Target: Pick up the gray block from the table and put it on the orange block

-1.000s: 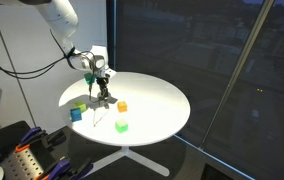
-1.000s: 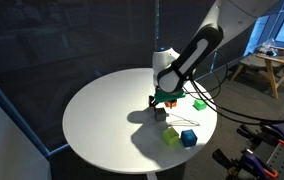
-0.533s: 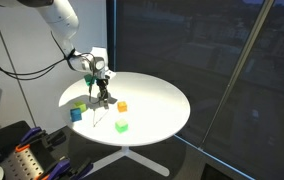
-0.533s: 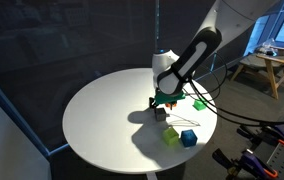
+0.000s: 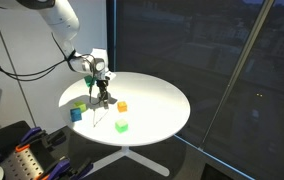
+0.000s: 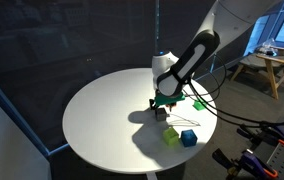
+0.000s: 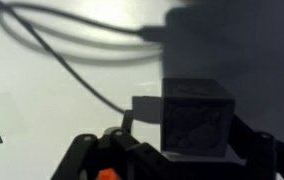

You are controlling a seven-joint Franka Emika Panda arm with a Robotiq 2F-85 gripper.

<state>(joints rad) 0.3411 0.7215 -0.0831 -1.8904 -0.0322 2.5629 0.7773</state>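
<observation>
Tool [image 5: 103, 97] is down at the worktop [image 5: 157, 100], near its middle, a little toward the arm's side. The gray block [image 7: 194, 120] sits directly under the tool, between the two fingers [image 7: 257, 150], resting on the worktop. In the wrist view the fingers flank the block on both sides, but the jaws are still wide open and only starting to close, not clamped on it. In an exterior view the gray block [image 6: 159, 113] shows as a dark cube at the tool's tip, not lifted. Orange block [image 5: 122, 106] lies just beside the tool, apart from the gray block, with nothing on top. Bright green block [image 5: 122, 126] is near the tool, beyond the orange one toward the worktop's near edge. Blue block [image 5: 77, 114] and yellow-green block [image 5: 81, 106] sit together on the tool's other side, at the rim, touching or nearly so.
</observation>
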